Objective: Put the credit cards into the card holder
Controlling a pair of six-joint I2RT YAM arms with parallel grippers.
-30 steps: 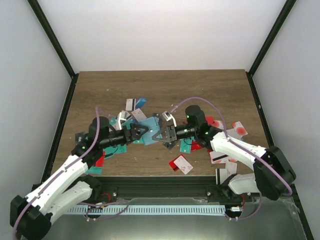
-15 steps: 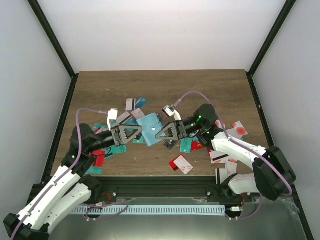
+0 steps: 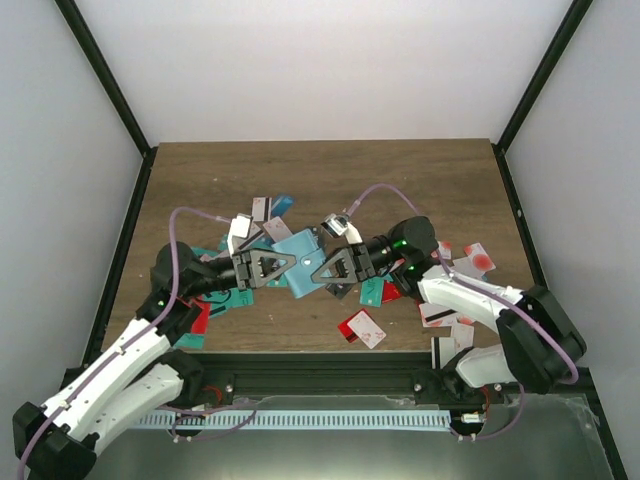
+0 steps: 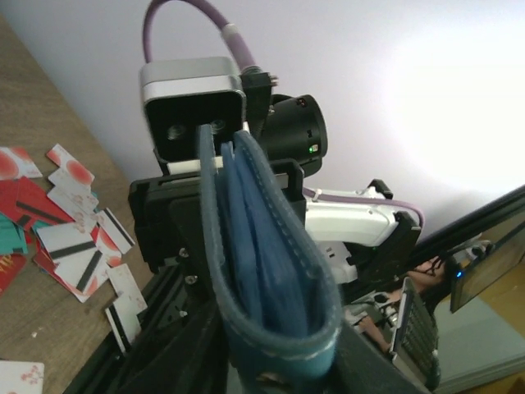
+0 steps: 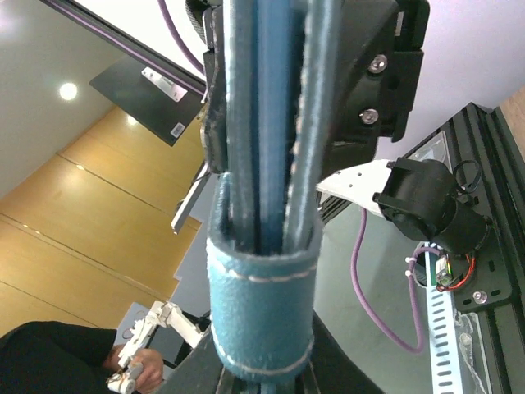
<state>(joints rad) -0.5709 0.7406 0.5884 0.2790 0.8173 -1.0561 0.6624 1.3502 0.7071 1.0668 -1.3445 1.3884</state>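
Top view: card holder point(image 3: 298, 256) is held up off the counter point(image 3: 320, 180) at centre, betw. both arms. L end effector point(image 3: 279, 268) is on its left edge, R end effector point(image 3: 322, 268) on its right edge. Lots of credit cards point(image 3: 362, 327) lie scattered on the counter under & around the arms: red, teal, white, some w/ dark stripe.

L wrist view: holder is seen edge-on & close up, stitched end nearest cam, layers slightly parted. Own dark fingers sit at bottom, either side of it. R end effector grasps the far end. Cards lie on the counter at left.

R wrist view: holder is edge-on, vertical, clamped betw. own fingers at bottom. L end effector's black jaws are either side of the far end, still closing, so it's not yet clenched on the holder.
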